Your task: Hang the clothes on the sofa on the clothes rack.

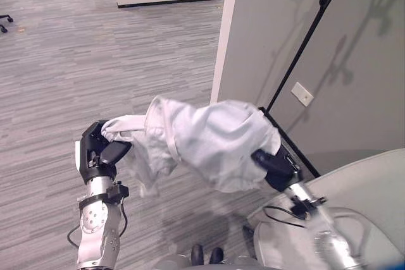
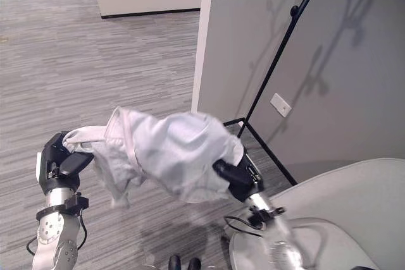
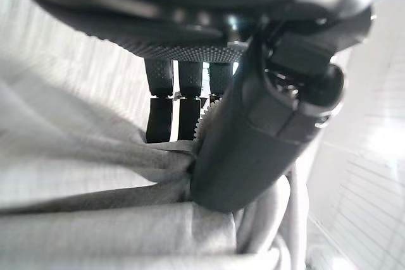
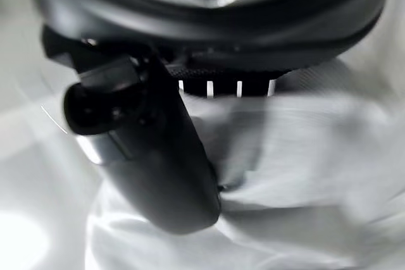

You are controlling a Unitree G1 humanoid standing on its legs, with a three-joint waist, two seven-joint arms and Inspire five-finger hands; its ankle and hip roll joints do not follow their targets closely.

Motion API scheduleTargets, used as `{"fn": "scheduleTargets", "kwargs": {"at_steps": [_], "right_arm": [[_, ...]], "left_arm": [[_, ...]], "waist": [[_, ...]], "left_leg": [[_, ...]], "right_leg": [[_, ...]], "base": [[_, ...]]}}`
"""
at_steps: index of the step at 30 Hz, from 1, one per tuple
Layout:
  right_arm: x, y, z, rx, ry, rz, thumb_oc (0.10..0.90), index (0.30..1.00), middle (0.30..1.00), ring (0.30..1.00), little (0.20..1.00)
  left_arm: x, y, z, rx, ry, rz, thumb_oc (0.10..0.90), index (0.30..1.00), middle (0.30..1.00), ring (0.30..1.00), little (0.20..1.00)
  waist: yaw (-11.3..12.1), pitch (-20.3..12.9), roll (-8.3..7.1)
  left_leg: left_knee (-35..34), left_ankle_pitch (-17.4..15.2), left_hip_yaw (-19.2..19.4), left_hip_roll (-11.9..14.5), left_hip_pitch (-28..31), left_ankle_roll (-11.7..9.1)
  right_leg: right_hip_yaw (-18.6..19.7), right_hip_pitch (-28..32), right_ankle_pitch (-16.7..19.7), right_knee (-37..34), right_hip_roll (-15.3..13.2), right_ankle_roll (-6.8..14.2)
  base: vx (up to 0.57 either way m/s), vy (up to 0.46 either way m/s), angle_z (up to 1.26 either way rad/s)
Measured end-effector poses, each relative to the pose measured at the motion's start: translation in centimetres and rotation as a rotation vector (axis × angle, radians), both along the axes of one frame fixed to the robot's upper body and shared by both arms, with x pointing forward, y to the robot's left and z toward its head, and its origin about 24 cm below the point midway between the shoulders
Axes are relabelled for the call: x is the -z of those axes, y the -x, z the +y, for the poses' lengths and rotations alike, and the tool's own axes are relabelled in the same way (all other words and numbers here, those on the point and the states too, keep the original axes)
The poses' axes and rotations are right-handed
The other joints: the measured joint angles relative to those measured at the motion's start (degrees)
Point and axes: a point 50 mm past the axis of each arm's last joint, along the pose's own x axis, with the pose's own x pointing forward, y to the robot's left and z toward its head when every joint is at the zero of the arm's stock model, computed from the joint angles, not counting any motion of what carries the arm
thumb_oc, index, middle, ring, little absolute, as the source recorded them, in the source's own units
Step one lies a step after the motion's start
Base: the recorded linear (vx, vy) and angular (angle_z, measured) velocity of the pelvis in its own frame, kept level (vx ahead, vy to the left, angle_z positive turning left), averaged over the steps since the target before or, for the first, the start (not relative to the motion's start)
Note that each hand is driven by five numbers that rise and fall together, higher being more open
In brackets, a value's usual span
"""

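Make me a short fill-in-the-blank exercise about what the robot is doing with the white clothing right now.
1. The white garment is stretched between ____ robot hands.
2. The left robot hand pinches the cloth between fingers and ____.
3. The black rack pole leans before a ____ wall.
4. The right robot hand grips the garment above the pale ____.

Missing words: two; thumb; grey; sofa

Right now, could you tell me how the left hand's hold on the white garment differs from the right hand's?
The left hand pinches a narrow bunched edge of the white garment, and its palm shows bare; the right hand is draped by the garment's bulk. The left hand sits farther from the clothes rack, the right hand nearer. Both hands are shut on the cloth, clear of the floor.
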Motion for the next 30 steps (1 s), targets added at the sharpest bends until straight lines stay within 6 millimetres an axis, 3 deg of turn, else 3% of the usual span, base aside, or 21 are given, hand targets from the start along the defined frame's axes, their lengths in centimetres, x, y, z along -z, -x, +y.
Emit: {"fn": "scheduleTargets", "kwargs": {"at_steps": [1, 3, 4, 5, 6, 7, 8, 9, 10, 11, 12, 13, 15, 17, 19, 20, 21, 22, 25, 27, 30], "right_arm": [[-1.7, 0.3, -1.3, -0.067, 0.218, -0.045, 0.400, 0.300, 0.300, 0.300, 0.300], [-3.4, 0.7, -2.6, -0.035, 0.333, -0.119, 0.400, 0.300, 0.300, 0.300, 0.300], [-3.9, 0.6, -2.7, -0.011, 0.325, -0.150, 0.400, 0.300, 0.300, 0.300, 0.300], [-5.0, 0.7, -3.1, 0.084, 0.390, -0.245, 0.400, 0.300, 0.300, 0.300, 0.300], [-5.7, 1.0, -3.2, 0.143, 0.425, -0.300, 0.400, 0.300, 0.300, 0.300, 0.300], [-6.0, 1.0, -3.0, 0.193, 0.442, -0.343, 0.400, 0.300, 0.300, 0.300, 0.300], [-6.2, 1.1, -2.9, 0.202, 0.483, -0.358, 0.400, 0.300, 0.300, 0.300, 0.300], [-6.5, 1.7, -2.8, 0.239, 0.555, -0.401, 0.400, 0.300, 0.300, 0.300, 0.300], [-6.5, 1.6, -2.7, 0.246, 0.583, -0.416, 0.400, 0.300, 0.300, 0.300, 0.300], [-6.2, 1.6, -2.4, 0.291, 0.605, -0.430, 0.400, 0.300, 0.300, 0.300, 0.300], [-5.1, 1.6, -1.2, 0.330, 0.610, -0.423, 0.400, 0.300, 0.300, 0.300, 0.300], [-4.5, 1.6, -0.5, 0.327, 0.607, -0.415, 0.400, 0.300, 0.300, 0.300, 0.300], [-3.8, 1.4, 0.2, 0.327, 0.649, -0.411, 0.400, 0.300, 0.300, 0.300, 0.300], [-3.6, 1.3, 0.0, 0.353, 0.757, -0.432, 0.400, 0.300, 0.300, 0.300, 0.300], [-4.0, 1.3, -0.8, 0.381, 0.858, -0.469, 0.400, 0.300, 0.300, 0.300, 0.300], [-4.0, 1.3, -1.1, 0.420, 0.913, -0.482, 0.400, 0.300, 0.300, 0.300, 0.300], [-3.8, 1.7, -1.2, 0.470, 0.947, -0.494, 0.400, 0.300, 0.300, 0.300, 0.300], [-3.5, 1.9, -1.3, 0.518, 0.962, -0.488, 0.400, 0.300, 0.300, 0.300, 0.300], [-3.1, 2.1, -0.9, 0.593, 0.942, -0.484, 0.400, 0.300, 0.300, 0.300, 0.300], [-2.7, 1.9, -0.4, 0.656, 0.909, -0.473, 0.400, 0.300, 0.300, 0.300, 0.300], [-2.6, 1.5, 0.3, 0.693, 0.909, -0.484, 0.400, 0.300, 0.300, 0.300, 0.300]], "left_arm": [[-0.4, 0.0, 0.4, 0.002, -0.059, 0.006, 0.400, 0.300, 0.300, 0.300, 0.300], [-1.2, 0.0, 0.7, 0.004, -0.136, -0.005, 0.400, 0.300, 0.300, 0.300, 0.300], [-1.4, -0.1, 0.6, 0.011, -0.147, -0.013, 0.400, 0.300, 0.300, 0.300, 0.300], [-1.8, -0.6, 0.2, 0.034, -0.177, -0.024, 0.400, 0.300, 0.300, 0.300, 0.300], [-2.0, -0.8, 0.0, 0.046, -0.189, -0.033, 0.400, 0.300, 0.300, 0.300, 0.300], [-2.1, -0.8, -0.1, 0.053, -0.218, -0.030, 0.400, 0.300, 0.300, 0.300, 0.300], [-2.1, -0.8, -0.1, 0.055, -0.225, -0.029, 0.400, 0.300, 0.300, 0.300, 0.300], [-2.2, -0.6, -0.1, 0.053, -0.235, -0.032, 0.400, 0.300, 0.300, 0.300, 0.300], [-2.3, -0.6, -0.2, 0.052, -0.241, -0.033, 0.400, 0.300, 0.300, 0.300, 0.300], [-2.6, -1.0, -0.4, 0.047, -0.261, -0.043, 0.400, 0.300, 0.300, 0.300, 0.300], [-3.2, -1.6, -0.8, 0.041, -0.256, -0.074, 0.400, 0.300, 0.300, 0.300, 0.300], [-3.6, -2.0, -1.0, 0.037, -0.250, -0.093, 0.400, 0.300, 0.300, 0.300, 0.300], [-3.7, -2.8, -1.7, 0.034, -0.236, -0.104, 0.400, 0.300, 0.300, 0.300, 0.300], [-3.3, -3.1, -2.7, 0.048, -0.261, -0.085, 0.400, 0.300, 0.300, 0.300, 0.300], [-2.7, -3.0, -3.6, 0.068, -0.265, -0.067, 0.400, 0.300, 0.300, 0.300, 0.300], [-2.1, -3.1, -4.0, 0.079, -0.271, -0.044, 0.400, 0.300, 0.300, 0.300, 0.300], [-1.7, -3.1, -4.6, 0.096, -0.269, -0.029, 0.400, 0.300, 0.300, 0.300, 0.300], [-1.5, -3.2, -5.0, 0.110, -0.271, -0.021, 0.400, 0.300, 0.300, 0.300, 0.300], [-1.6, -3.4, -5.2, 0.116, -0.294, -0.022, 0.400, 0.300, 0.300, 0.300, 0.300], [-2.1, -3.7, -5.2, 0.108, -0.316, -0.031, 0.400, 0.300, 0.300, 0.300, 0.300], [-2.5, -3.8, -5.2, 0.093, -0.356, -0.042, 0.400, 0.300, 0.300, 0.300, 0.300]], "waist": [[0.1, -0.2, 0.65], [-0.8, -0.5, 0.79], [-1.1, -0.5, 0.76], [-3.9, -0.5, 0.68], [-5.1, 0.2, 0.07], [-5.9, 0.6, -0.52], [-6.6, 0.5, -0.25], [-6.8, 0.5, 0.00], [-7.5, 0.4, 0.53], [-8.1, 0.3, 0.89], [-9.3, 0.5, 0.76], [-9.6, 0.7, 1.04], [-9.8, 1.7, 0.66], [-10.0, 2.6, 1.92], [-10.2, 3.3, 4.46], [-10.1, 3.7, 4.90], [-10.4, 4.0, 3.93], [-10.9, 4.0, 3.01], [-10.3, 3.9, 1.93], [-9.1, 4.0, 2.18], [-7.5, 3.7, 3.04]], "left_leg": [[-0.2, -0.1, 1.3, 0.0, 0.6, -0.1], [0.8, -0.1, 1.4, -0.2, 1.1, 0.0], [1.6, 0.0, 1.3, -0.4, 1.1, 0.0], [7.8, -0.2, 2.8, -0.9, -2.5, -0.8], [11.6, -1.8, 6.9, -0.9, -4.9, -2.6], [15.0, -5.0, 13.4, 2.7, -5.8, -1.6], [15.2, -5.8, 14.0, 5.0, -5.7, -2.0], [13.0, -6.0, 13.5, 9.3, -4.9, -2.5], [11.2, -5.7, 12.6, 11.3, -4.3, -3.1], [8.1, -4.8, 8.9, 13.0, -4.4, -4.1], [4.9, -2.8, -0.3, 14.9, -5.8, -5.9], [3.8, -2.2, -3.7, 16.3, -6.6, -6.7], [1.1, -1.0, -6.5, 18.5, -6.7, -6.6], [-0.1, 1.4, -6.3, 19.9, -6.5, -5.1], [-0.5, 4.6, -6.5, 20.1, -4.9, -2.5], [-1.7, 4.9, -5.6, 19.2, -3.0, -5.8], [-1.1, 4.8, -5.0, 15.9, -2.7, -6.8], [-0.2, 3.9, -5.2, 13.0, -3.4, -6.0], [0.6, 3.9, -5.1, 8.4, -4.5, -3.6], [0.8, 2.9, -4.8, 5.8, -4.6, -1.0], [1.4, 1.8, -3.2, 5.7, -4.0, 0.1]], "right_leg": [[0.8, 0.2, 0.3, 0.0, 0.0, 0.5], [0.8, 1.9, 1.7, -2.2, -0.3, 0.5], [0.8, 3.0, 3.0, -3.6, -0.5, -0.6], [-0.1, 3.5, 3.7, -4.8, -2.1, -1.7], [-1.3, 4.4, 4.5, -6.4, -3.6, -2.8], [-0.6, 6.1, 6.3, -9.3, -3.9, -2.9], [-0.1, 7.0, 6.3, -10.4, -3.7, -3.3], [0.0, 8.0, 7.0, -11.6, -3.0, -2.9], [0.7, 8.1, 7.0, -11.6, -2.8, -2.9], [1.8, 7.6, 7.0, -11.4, -3.0, -2.8], [2.6, 6.7, 7.4, -11.7, -3.5, -2.2], [2.7, 6.0, 7.6, -11.6, -3.5, -2.0], [3.9, 5.6, 7.9, -11.5, -4.5, -0.9], [4.5, 6.1, 8.3, -12.0, -4.9, 1.3], [5.0, 7.5, 8.5, -13.4, -4.7, 3.5], [5.5, 9.1, 9.0, -14.5, -6.2, 5.1], [5.2, 9.7, 8.7, -14.3, -9.1, 6.8], [4.4, 9.7, 8.6, -13.9, -11.9, 7.1], [2.9, 9.0, 9.1, -13.2, -16.5, 7.3], [1.5, 7.2, 10.5, -9.8, -18.5, 8.4], [-4.3, 3.7, 11.2, -2.5, -20.5, 8.0]], "base": [[0.04, -0.036, -0.27], [-0.04, -0.033, -0.25], [-0.11, -0.042, 0.06], [-0.05, -0.017, 0.33], [0.09, 0.041, 0.36], [0.12, 0.049, 0.07], [0.11, 0.053, -0.16], [0.00, 0.031, -0.19], [0.07, 0.139, -0.30], [0.04, 0.120, -0.48], [0.19, 0.344, -0.44], [0.11, 0.235, -0.33], [0.15, 0.312, -0.25], [0.28, 0.552, -0.17], [0.42, 0.796, -0.13], [0.30, 0.682, -0.04], [0.21, 0.501, 0.19], [0.18, 0.457, 0.34], [0.22, 0.578, 0.20], [0.22, 0.648, 0.10], [0.19, 0.364, -0.13]]}}
